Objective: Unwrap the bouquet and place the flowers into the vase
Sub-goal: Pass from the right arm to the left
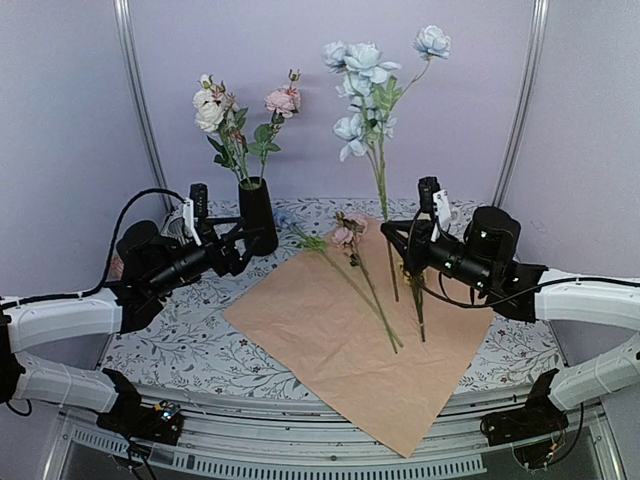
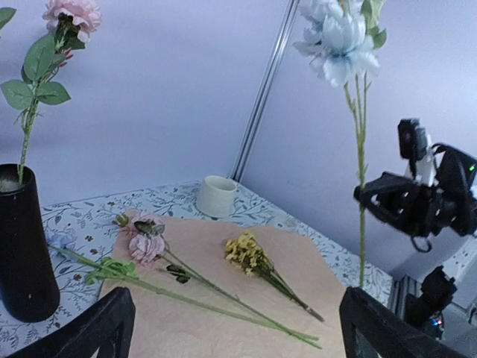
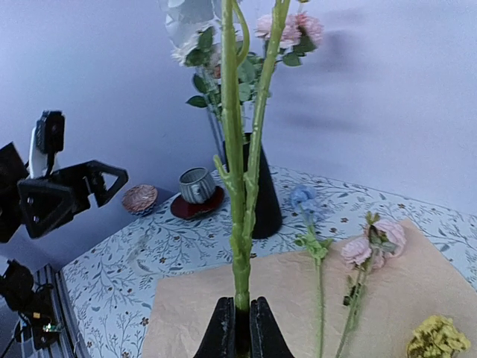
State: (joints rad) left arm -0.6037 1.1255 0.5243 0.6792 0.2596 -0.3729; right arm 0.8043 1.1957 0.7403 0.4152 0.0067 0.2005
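A: At the near end, the paper (image 1: 350, 340) first: a tan sheet spread flat on the table (image 1: 170, 340), its near corner poking past the table's front edge.

B: Noted. Right gripper?

A: The right gripper (image 3: 242, 312) sits over the paper's right part. Its jaws are pinched tight on the green stems of the pale blue flowers (image 1: 365, 65). The stems are upright, with the blooms high above the sheet.

B: Loose items on the paper?

A: On the paper's far half a pink flower (image 1: 347, 235) lies flat, stem running toward the near side. Alongside it is a second long stem whose small blue bloom (image 3: 302, 198) lies just off the paper's far edge. A yellow cluster (image 2: 246, 253) lies on the sheet to the right of those (mostly hidden by the right gripper in the top view).

B: Left gripper?

A: The left gripper (image 1: 245, 250) hovers off the paper's far-left edge, jaws spread wide, nothing between them.

B: And the vase?

A: The vase (image 1: 257, 215) stands upright just beyond the paper's far-left edge, just beside the left gripper; contact, cannot tell. It holds a white flower (image 1: 210, 110) and a pink bloom (image 1: 283, 100).

B: Anything farther?

A: A cream mug (image 2: 218, 195) stands just past the paper's far edge. A striped grey cup (image 3: 196, 184) on a dark saucer (image 3: 195, 206) stands beyond the vase from the paper.
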